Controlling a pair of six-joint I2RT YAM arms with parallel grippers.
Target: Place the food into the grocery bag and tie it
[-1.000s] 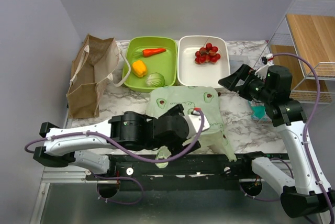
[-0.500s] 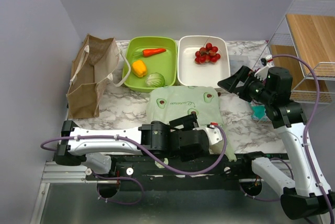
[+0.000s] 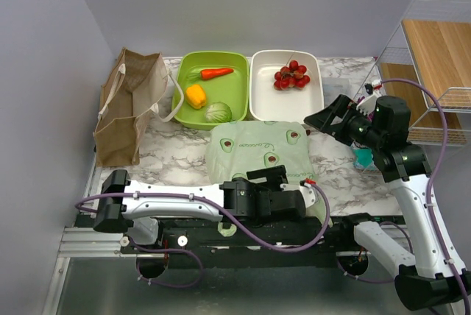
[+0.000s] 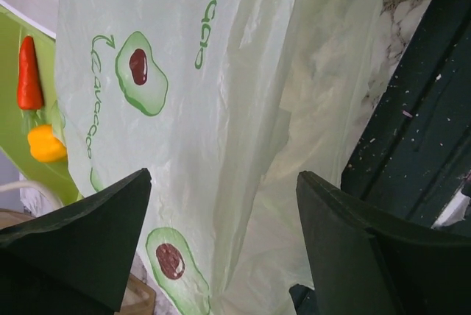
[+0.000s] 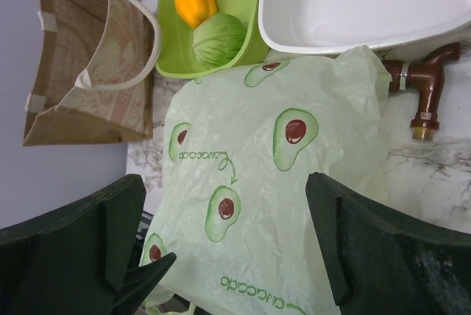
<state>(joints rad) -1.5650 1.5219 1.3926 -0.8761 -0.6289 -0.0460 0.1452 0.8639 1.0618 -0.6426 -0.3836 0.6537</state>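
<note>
**Bag flat on the table, no food loaded**

The grocery bag (image 3: 257,149) is seen lying flat on the marble table (image 3: 173,153), just in front of two trays. No food is seen inside it. The cherry tomatoes (image 3: 292,74) are held in the white tray (image 3: 255,87). The yellow bell pepper (image 3: 195,96) and the cabbage (image 3: 217,112) are kept in the green tray (image 3: 213,54), with a carrot (image 3: 216,73) beside them. A brown paper bag (image 3: 129,105) is stood at the left, apart from all of this.

The left gripper (image 4: 224,175) is placed low over the near end of the grocery bag. Its fingers are spread apart with thin plastic showing between them, and no pinch on the film can be made out. The right gripper (image 5: 224,179) is held above the bag's far right corner, its fingers fully released and nothing caught between them.

The task is judged to be at its very start. The bag's mouth is yet to be opened, each piece of food is yet to be carried across, and the bag is yet to be tied. Opening the mouth is judged to be the step in hand, the left arm being placed for it.
</note>
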